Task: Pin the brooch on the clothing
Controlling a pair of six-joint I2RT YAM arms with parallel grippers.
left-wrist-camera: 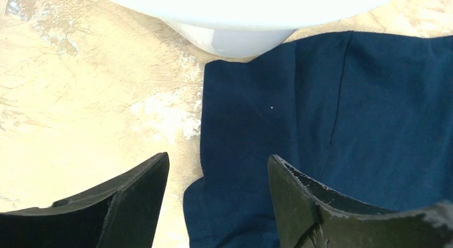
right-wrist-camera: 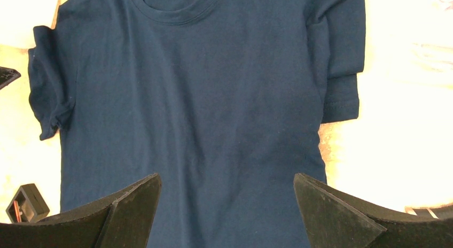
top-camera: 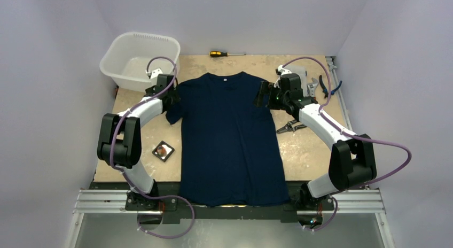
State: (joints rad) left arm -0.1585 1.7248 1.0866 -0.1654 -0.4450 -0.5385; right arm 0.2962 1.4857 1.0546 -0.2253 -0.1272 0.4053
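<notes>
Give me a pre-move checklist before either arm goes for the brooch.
1. T-shirt spread flat, front up: ok.
2. Left gripper open and empty: ok.
3. Right gripper open and empty: ok.
4. Brooch lying in its tray, beside the shirt, uncovered: ok.
5. Brooch pin open and ready: cannot tell, too small.
6. Sleeves lying flat: not ok, folded over.

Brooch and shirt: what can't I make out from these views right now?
- brooch: top view, too small in its tray to show pin or clasp; right wrist view, tray in the corner, contents unclear.
- T-shirt sleeve by the right gripper: top view, mostly hidden under that gripper.
- white tub: left wrist view, cut off by the top edge.
</notes>
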